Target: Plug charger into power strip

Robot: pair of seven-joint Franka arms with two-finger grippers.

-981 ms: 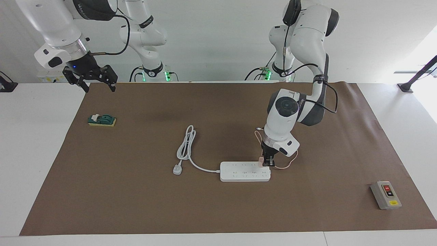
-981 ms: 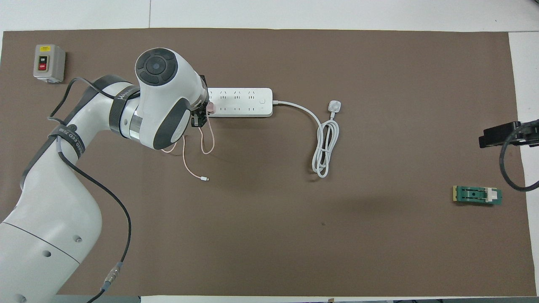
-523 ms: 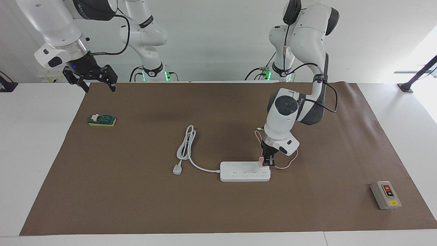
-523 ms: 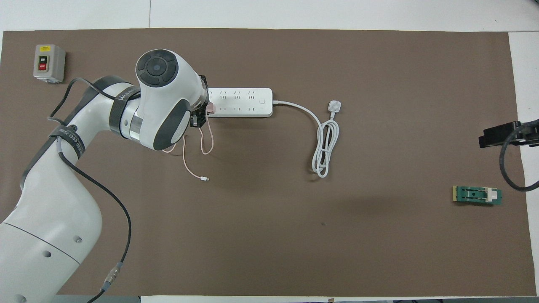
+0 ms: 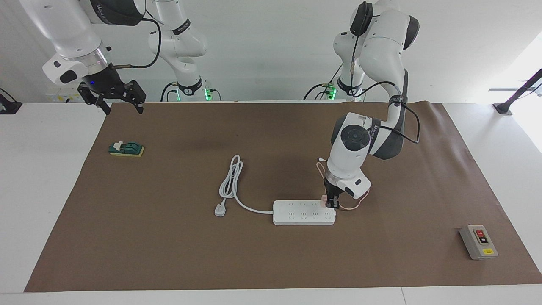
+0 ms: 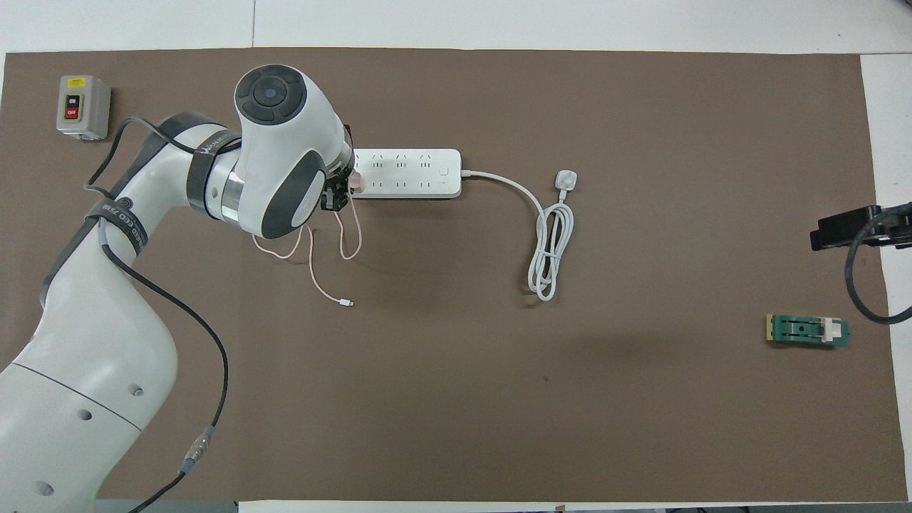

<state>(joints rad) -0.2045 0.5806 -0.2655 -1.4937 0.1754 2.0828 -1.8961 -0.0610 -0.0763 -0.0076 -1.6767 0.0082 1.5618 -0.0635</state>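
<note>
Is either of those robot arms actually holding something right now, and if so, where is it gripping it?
Yes. The left gripper is shut on the charger, pinching its small pink cube body at the end of the power strip. The right gripper waits open, holding nothing.

What we cannot make out around the power strip

From overhead, the left arm's wrist covers the end of the power strip (image 6: 406, 173) toward the left arm's end of the table, so we see only a sliver of the charger (image 6: 358, 183) and almost nothing of the left gripper (image 6: 336, 200) there. Facing the robots, the charger (image 5: 324, 198) is a small pink speck at the strip's corner; whether its prongs sit in a socket we cannot tell. The right gripper (image 6: 844, 226) is cut off by the overhead picture's edge, well apart from the strip.
</note>
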